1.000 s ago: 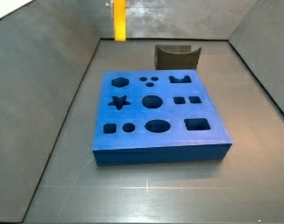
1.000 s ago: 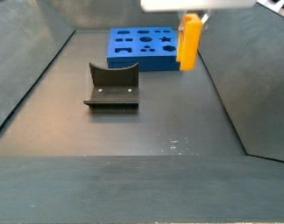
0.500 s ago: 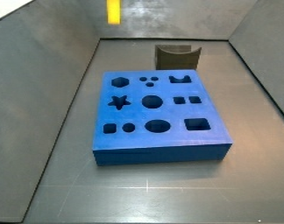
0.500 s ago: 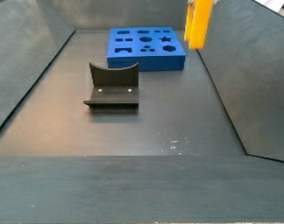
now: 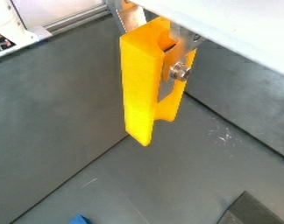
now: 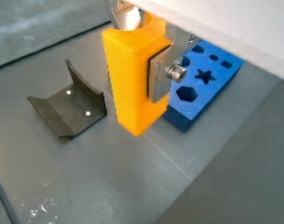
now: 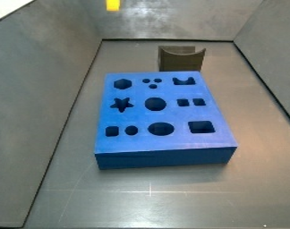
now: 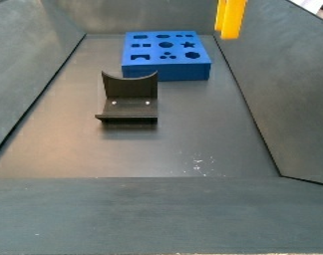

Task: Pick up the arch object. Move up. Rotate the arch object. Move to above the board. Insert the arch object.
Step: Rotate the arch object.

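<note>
1. Up close in a wrist view, the gripper (image 5: 170, 63) has its fingers (image 5: 177, 72) clamped on the arch object (image 5: 145, 83), a silver plate pressed flat to its side. The yellow block hangs with its long axis straight down, free end toward the dark floor (image 5: 62, 131), well clear of it.

2. From a wrist view looking the opposite way, the arch object (image 6: 132, 79) is held high beside the board (image 6: 201, 83) rather than over it, with the fixture (image 6: 68, 105) on the floor to its other side. A finger (image 6: 168, 73) shows against the yellow face.

3. In a side view, only the lower tip of the arch object (image 7: 113, 4) shows at the frame's upper edge, behind the board (image 7: 159, 112) and apart from the fixture (image 7: 181, 57).

4. In a side view from the far end, the arch object (image 8: 229, 17) hangs upright just beyond the board's (image 8: 164, 55) right edge; the gripper itself is out of frame.

5. My worry: the block is gripped near its upper part only, so rotating it could let it swing or slip between the pads, and a skewed block would jam at the arch-shaped hole.
</note>
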Robot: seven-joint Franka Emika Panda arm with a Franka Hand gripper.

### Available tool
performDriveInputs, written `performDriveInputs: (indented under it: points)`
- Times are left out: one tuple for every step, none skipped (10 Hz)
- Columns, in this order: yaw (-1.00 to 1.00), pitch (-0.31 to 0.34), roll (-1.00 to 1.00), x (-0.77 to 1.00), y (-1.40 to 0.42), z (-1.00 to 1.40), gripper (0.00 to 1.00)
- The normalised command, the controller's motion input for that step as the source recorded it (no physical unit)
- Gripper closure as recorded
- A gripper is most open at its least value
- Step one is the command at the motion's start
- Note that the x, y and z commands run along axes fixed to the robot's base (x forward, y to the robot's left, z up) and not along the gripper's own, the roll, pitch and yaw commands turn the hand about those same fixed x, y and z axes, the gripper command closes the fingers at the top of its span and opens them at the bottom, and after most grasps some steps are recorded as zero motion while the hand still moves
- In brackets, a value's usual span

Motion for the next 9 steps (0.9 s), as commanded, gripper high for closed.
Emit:
performDriveInputs:
  points:
    - [0.0,-0.037,0.0,0.02,0.0,-1.0,1.0]
    - [0.0,-0.049,0.0,0.01,0.0,-1.0,1.0]
    - [0.0,-0.061,-0.01,0.01,0.0,-1.0,1.0]
    - [0.0,-0.061,-0.02,0.01,0.0,-1.0,1.0]
    - [0.01,-0.054,-0.02,0.02,0.0,-1.0,1.0]
    - [0.01,-0.047,-0.03,0.02,0.0,-1.0,1.0]
    - [0.01,-0.046,-0.04,0.02,0.0,-1.0,1.0]
    - [0.01,-0.05,-0.04,0.02,0.0,-1.0,1.0]
    - [0.01,-0.052,-0.05,0.03,0.0,-1.0,1.0]
